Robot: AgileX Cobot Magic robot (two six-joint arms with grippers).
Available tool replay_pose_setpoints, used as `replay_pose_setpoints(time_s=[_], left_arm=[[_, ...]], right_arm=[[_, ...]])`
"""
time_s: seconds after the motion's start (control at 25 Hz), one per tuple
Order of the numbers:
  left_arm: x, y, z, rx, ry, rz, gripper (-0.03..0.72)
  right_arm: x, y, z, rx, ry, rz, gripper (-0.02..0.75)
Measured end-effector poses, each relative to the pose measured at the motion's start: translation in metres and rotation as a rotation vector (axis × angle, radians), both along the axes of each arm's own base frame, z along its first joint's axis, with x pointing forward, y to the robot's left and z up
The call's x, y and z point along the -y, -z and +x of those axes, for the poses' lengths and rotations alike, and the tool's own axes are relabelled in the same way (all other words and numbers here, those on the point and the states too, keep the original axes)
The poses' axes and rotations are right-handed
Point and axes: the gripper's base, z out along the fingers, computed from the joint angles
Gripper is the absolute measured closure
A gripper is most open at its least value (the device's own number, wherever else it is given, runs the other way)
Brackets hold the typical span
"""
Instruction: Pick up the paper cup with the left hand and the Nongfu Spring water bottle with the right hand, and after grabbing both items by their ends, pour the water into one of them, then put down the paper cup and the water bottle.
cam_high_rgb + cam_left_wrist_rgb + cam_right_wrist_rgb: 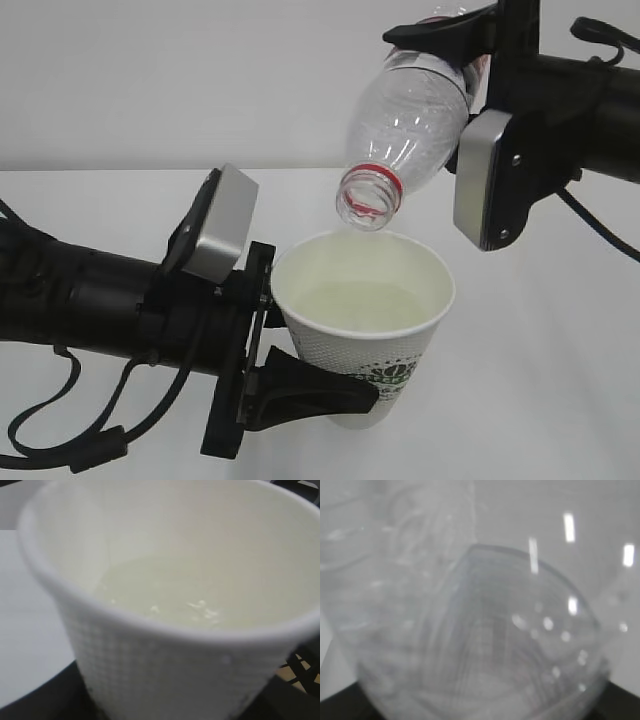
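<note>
The white paper cup (365, 330) is held above the table, my left gripper (335, 395) shut on its lower part. Faintly yellowish water (365, 305) fills it about halfway and shows close up (165, 592) in the left wrist view, inside the cup's wall (160, 670). The Nongfu Spring water bottle (410, 125) is tipped mouth down and to the left, its red neck ring just above the cup's far rim. My right gripper (455, 45) is shut on the bottle's upper body. No stream of water shows. The clear bottle (480, 630) fills the right wrist view.
A white table (560, 380) lies under both arms, against a plain pale wall. Black cables hang from each arm.
</note>
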Motion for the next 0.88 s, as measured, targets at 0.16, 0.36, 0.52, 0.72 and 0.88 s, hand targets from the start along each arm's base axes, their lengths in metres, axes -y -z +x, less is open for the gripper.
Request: replay_pose_setpoints(time_s=[0.16, 0.36, 0.52, 0.72, 0.88], left_arm=[[0.0000, 0.0000, 0.0000, 0.000, 0.000, 0.000, 0.217], [0.0001, -0.0005, -0.0004, -0.001, 0.004, -0.005, 0.217], [0.0001, -0.0006, -0.0004, -0.001, 0.005, -0.006, 0.217], [0.0002, -0.0007, -0.0006, -0.002, 0.006, -0.008, 0.217], [0.0002, -0.0009, -0.0007, -0.002, 0.007, -0.010, 0.217]], right_arm=[[0.0000, 0.0000, 0.0000, 0.004, 0.000, -0.004, 0.247], [0.0000, 0.0000, 0.0000, 0.006, -0.001, -0.006, 0.247], [0.0000, 0.0000, 0.0000, 0.006, -0.001, -0.006, 0.247], [0.0000, 0.0000, 0.0000, 0.009, -0.001, -0.008, 0.247], [0.0000, 0.0000, 0.0000, 0.015, -0.001, -0.014, 0.247]])
